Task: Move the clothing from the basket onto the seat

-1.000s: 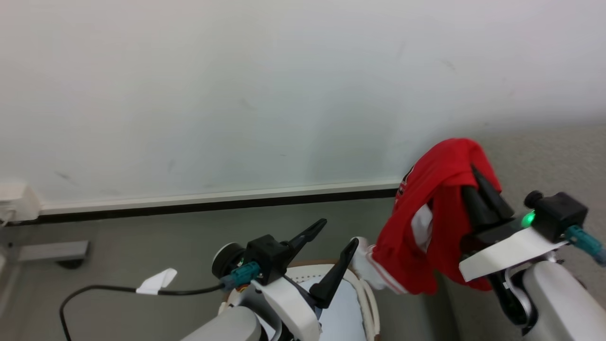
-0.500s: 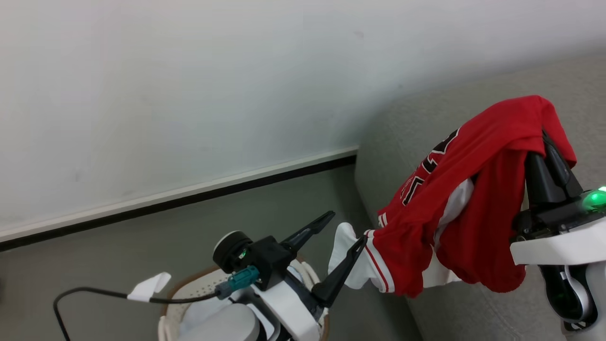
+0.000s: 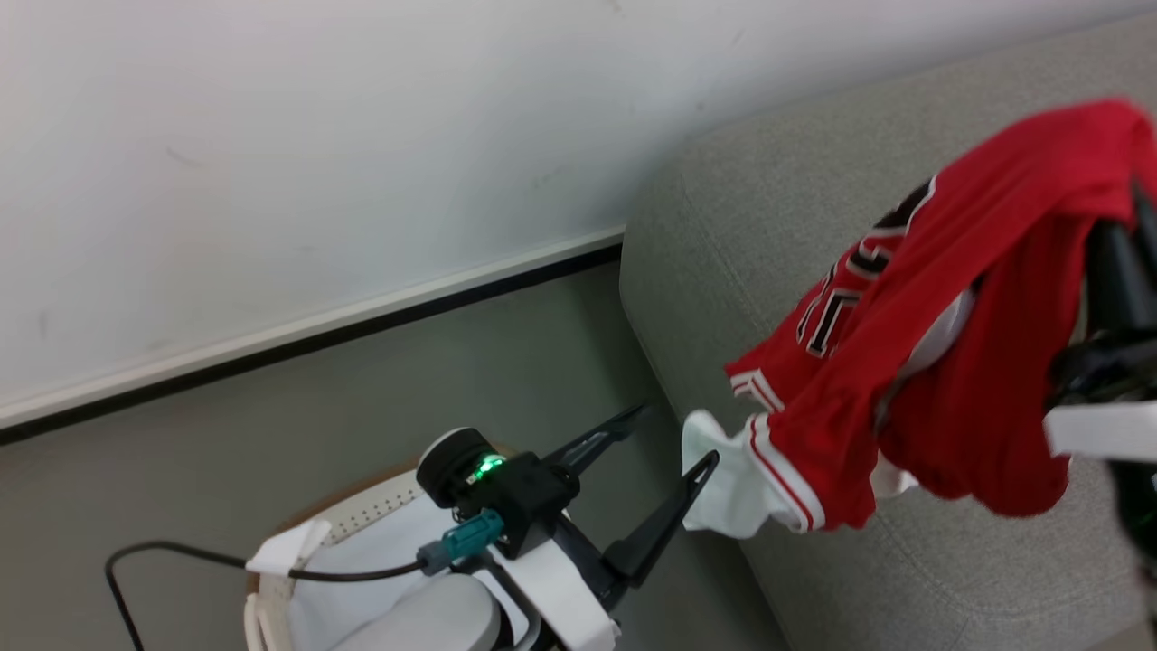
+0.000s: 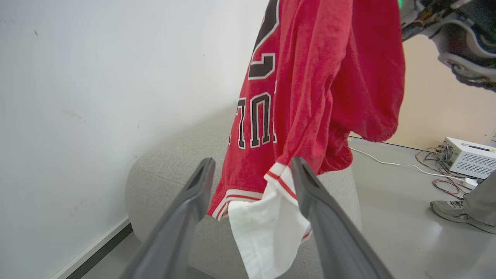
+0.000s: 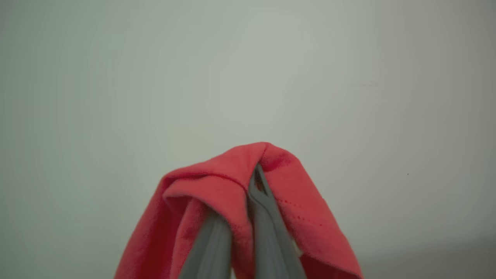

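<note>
Head view: the left gripper (image 3: 678, 436) stands wide open and empty above the basket (image 3: 362, 515). The right gripper (image 3: 1125, 253) is clamped on the red jersey (image 3: 958, 362), which drapes down from its fingers over the grey seat (image 3: 723, 271), off the cushion.

Left wrist view: the jersey (image 4: 310, 97) hangs just ahead of the spread fingers (image 4: 201, 186), its white hem lowest, with the seat (image 4: 162, 174) beyond.

Right wrist view: the right gripper (image 5: 252, 193) is pinched tight on a fold of jersey (image 5: 201, 190), which falls to both sides of the fingers.

Head view looks down on the seat (image 3: 723, 226) corner and jersey (image 3: 1012, 235); both wrist views face that jersey, close.
</note>
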Tool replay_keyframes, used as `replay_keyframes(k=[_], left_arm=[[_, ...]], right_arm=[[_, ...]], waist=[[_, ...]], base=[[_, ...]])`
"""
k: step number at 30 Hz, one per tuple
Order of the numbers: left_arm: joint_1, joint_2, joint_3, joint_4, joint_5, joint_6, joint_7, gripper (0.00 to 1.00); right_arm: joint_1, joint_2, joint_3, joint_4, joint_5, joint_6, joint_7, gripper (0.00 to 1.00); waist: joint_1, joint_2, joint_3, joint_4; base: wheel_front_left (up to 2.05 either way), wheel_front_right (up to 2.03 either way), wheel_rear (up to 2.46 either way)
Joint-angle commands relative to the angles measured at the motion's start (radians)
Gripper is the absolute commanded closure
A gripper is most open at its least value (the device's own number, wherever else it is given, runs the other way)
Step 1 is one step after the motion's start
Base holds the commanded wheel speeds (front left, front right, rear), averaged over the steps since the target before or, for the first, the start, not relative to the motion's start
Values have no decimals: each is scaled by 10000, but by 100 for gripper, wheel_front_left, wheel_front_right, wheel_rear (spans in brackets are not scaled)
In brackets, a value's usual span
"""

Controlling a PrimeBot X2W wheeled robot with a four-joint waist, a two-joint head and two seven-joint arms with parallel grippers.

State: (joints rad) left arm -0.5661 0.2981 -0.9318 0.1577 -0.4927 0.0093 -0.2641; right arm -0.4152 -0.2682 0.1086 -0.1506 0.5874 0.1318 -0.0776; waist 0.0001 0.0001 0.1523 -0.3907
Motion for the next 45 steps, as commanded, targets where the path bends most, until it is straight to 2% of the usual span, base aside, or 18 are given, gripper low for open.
replay_keyframes(k=[1,4,12,17,22,31,37,41,42,43,44,45], left_arm=[[-100,101,40,-14,191,-31,-3,0],[-407,180,10,-161,293,-149,61,0],[-1126,741,69,-683,519,-427,329,0],[-1362,1092,94,-963,604,-550,434,0],[-1568,1267,167,-1150,643,-588,434,0],[-1843,1260,185,-1030,642,-701,293,0],[-1872,1219,228,-831,556,-685,232,0],[-1726,1231,231,-712,485,-650,214,0],[-1683,1222,221,-666,475,-627,205,0],[-1653,1206,217,-625,460,-636,192,0],[-1605,1187,225,-568,439,-621,168,0],[-1554,1156,230,-515,411,-582,142,0]], right_arm=[[-474,-241,-174,21,-63,-21,93,100],[-1506,-617,-674,152,158,-21,389,100],[-4482,-1973,-2488,708,-105,-21,1242,100],[-5831,-2602,-3480,1475,-263,-21,1677,100],[-6461,-3068,-4346,2405,-885,-21,1659,100],[-5363,-2583,-4676,5287,-1995,-22,1769,100],[-4579,-2490,-4068,7226,-2516,-22,2666,100],[-4310,-2399,-3728,7692,-2647,-22,2997,100],[-4263,-2356,-3661,7820,-2566,-22,3102,96],[-4228,-2331,-3555,7892,-2505,-22,3196,51],[-4169,-2299,-3424,7945,-2493,-22,3287,10],[-4106,-2315,-3271,8009,-2458,-22,3413,0]], waist=[[-1,-1,254,17],[-1,-1,975,247],[-1,-1,3146,1084],[-1,-1,4248,1474],[-1,-1,5153,1793],[-1,-1,5686,2066],[-1,-1,5532,2210],[-1,-1,5278,2153],[-1,-1,5161,2127],[-1,-1,5035,2101],[-1,-1,4861,2063],[-1,-1,4674,2031]], base=[[0,0,0],[0,0,0],[0,0,0],[0,0,0],[0,0,0],[0,0,0],[0,0,0],[0,0,0],[0,0,0],[0,0,0],[0,0,0],[0,0,0]])
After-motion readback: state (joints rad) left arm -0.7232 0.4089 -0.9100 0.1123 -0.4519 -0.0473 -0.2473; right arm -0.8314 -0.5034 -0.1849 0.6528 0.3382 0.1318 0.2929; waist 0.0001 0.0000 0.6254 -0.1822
